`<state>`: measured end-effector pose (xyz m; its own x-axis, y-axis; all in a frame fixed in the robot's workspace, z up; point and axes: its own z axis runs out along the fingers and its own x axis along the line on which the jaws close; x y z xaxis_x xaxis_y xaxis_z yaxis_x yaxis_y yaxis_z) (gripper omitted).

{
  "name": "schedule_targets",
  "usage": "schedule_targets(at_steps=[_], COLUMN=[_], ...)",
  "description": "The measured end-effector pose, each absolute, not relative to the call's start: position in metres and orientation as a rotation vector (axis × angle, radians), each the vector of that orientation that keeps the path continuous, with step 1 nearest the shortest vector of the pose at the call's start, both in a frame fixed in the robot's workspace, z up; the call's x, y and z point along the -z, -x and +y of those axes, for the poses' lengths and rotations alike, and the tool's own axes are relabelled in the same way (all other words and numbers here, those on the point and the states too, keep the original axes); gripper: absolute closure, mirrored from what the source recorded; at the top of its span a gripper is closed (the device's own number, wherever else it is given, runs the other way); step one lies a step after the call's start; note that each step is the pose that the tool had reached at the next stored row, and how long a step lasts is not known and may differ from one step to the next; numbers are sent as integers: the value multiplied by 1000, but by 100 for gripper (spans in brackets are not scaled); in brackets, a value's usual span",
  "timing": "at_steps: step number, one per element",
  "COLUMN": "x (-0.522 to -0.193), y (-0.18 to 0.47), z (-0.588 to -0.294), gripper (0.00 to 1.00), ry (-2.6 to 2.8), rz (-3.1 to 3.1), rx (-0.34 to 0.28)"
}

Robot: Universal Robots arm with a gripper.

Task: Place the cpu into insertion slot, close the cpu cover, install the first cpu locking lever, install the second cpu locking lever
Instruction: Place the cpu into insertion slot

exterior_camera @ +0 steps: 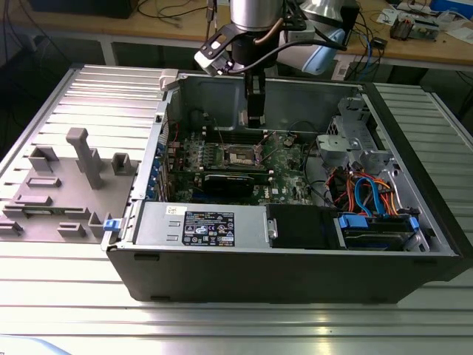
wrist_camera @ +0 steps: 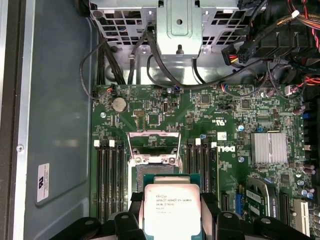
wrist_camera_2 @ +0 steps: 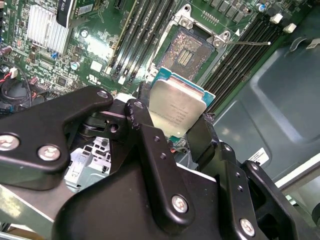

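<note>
Your gripper [wrist_camera_2: 174,119] clenched on cpu [wrist_camera_2: 177,102], chip pinched between fingers [wrist_camera_2: 141,116]; slot [exterior_camera: 240,156], mid-frame in exterior view, lies uncovered below gripper.

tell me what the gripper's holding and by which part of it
The gripper holds the cpu, pinched by two opposite side edges, one finger on each, with its metal top left uncovered.

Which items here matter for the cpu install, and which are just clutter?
Job:
cpu, clamped in the hand
insertion slot, uncovered
cpu cover, raised
locking lever

Lying about:
memory slots
heatsink
coin battery
grey fixtures
drive cables
</note>
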<state>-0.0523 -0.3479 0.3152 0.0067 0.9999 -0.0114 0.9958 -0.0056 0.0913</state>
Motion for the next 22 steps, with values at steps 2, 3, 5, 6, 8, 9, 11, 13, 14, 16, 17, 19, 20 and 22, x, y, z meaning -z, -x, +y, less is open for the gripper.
schedule_targets(at_steps=[2, 3, 5, 6, 8, 9, 11, 13, 14, 16, 17, 19, 20, 22], x=[-315, -315, -315, -314, -314, -313, -311, -308, -305, -300, -298, -294, -290, -288], y=[53, 54, 57, 59, 62, 62, 64, 64, 64, 64, 64, 64, 64, 64], z=[-348, -348, -348, -348, -348, -348, -348, -348, -348, -347, -346, -345, -345, -344], gripper=[46, 46, 46, 46, 46, 46, 46, 46, 46, 46, 46, 46, 46, 46], ry=[-2176, -2176, -2176, -2176, -2176, -2176, -2176, -2175, -2175, -2176, -2175, -2175, -2175, -2175], rz=[2162, 2162, 2162, 2162, 2162, 2162, 2162, 2162, 2162, 2162, 2162, 2162, 2162, 2162], rx=[-87, -87, -86, -86, -86, -86, -87, -87, -87, -87, -87, -87, -87, -87])
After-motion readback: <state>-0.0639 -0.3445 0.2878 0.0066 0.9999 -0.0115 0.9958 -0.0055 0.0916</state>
